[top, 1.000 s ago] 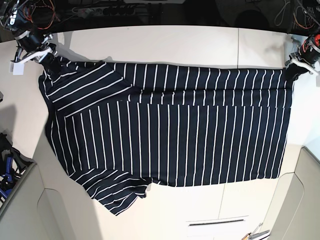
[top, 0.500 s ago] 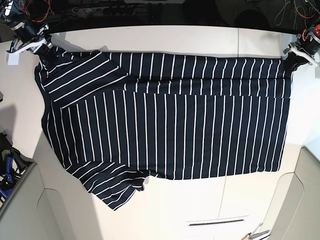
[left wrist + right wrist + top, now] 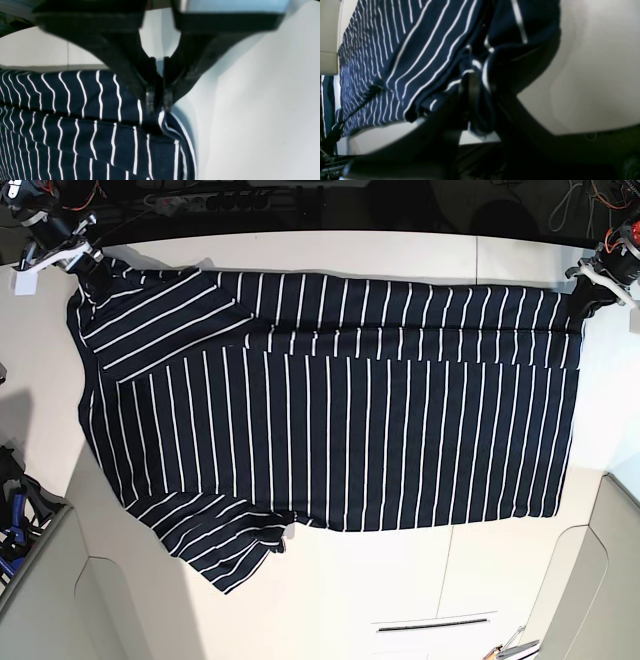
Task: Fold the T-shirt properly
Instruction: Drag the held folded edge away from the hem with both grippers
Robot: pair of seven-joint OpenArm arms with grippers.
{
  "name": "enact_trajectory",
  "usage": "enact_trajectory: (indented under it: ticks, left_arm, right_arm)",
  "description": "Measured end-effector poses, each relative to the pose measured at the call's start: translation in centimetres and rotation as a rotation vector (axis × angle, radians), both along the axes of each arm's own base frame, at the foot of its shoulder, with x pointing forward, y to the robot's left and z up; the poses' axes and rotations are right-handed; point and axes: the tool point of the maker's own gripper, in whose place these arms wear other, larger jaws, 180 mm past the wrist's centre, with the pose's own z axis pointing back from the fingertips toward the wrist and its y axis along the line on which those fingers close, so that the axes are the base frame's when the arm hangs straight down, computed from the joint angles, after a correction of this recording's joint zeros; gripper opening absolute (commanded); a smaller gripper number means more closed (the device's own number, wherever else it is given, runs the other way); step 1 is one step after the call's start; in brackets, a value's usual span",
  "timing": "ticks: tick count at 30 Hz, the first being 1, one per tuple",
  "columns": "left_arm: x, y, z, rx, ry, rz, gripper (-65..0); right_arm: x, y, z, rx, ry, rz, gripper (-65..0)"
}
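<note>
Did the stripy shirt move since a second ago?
Yes. The T-shirt slid toward the table's far edge, pulled by the left tool and right tool.

Bright, even light fills the base view, the pale table (image 3: pixel 400 255) near glare and soft shadows edging the T-shirt (image 3: pixel 330 410). Both wrist views are dimmer: the left gripper (image 3: pixel 159 102) looms dark and blurred (upper edge smeared), while the right wrist view's lower half sinks into unfocused shadow.
</note>
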Motion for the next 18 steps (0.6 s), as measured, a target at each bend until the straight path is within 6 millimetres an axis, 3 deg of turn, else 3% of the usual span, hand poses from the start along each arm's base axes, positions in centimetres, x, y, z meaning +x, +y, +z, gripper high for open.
enact_trajectory:
  ticks: [5, 18]
  left_arm:
    - [-0.5, 0.1, -0.2, -0.013, -0.005, 0.036, -65.0]
    - [-1.1, 0.7, -0.1, -0.012, -0.006, 0.068, -65.0]
  right_arm:
    - [-0.5, -1.0, 0.2, -0.014, 0.002, -0.024, -65.0]
    - [-0.8, -0.7, -0.1, -0.008, 0.023, -0.010, -65.0]
